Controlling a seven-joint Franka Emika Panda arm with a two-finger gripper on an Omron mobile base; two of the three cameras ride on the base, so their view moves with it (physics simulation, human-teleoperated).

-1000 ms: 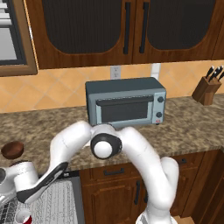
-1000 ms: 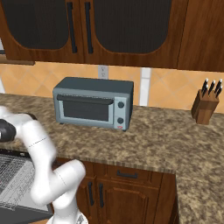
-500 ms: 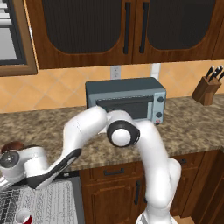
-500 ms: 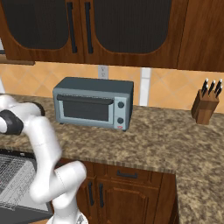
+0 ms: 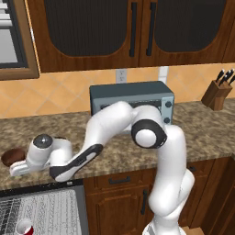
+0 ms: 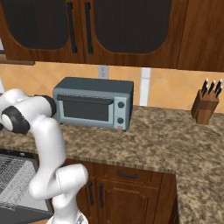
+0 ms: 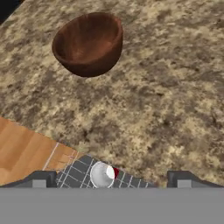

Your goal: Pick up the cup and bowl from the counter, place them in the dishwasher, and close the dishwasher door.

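Sitting upright, dark brown bowl (image 7: 89,43) on counter (image 7: 175,96).

Long speckled brown-grey granite counter (image 5: 202,133) with a thick edge, topping brown wooden cabinets. Small round dark brown wood-like bowl (image 7: 89,43) upright on the slab, at the far left end in the left base view (image 5: 12,156), near the front edge, bare granite all round it. Grey-blue toaster oven (image 6: 93,103) standing on the slab against the tiled back wall, door shut. Wooden knife block (image 6: 205,107) with dark handles farther right, also near the wall, well apart from the oven. Speckled slab bare between oven and block.
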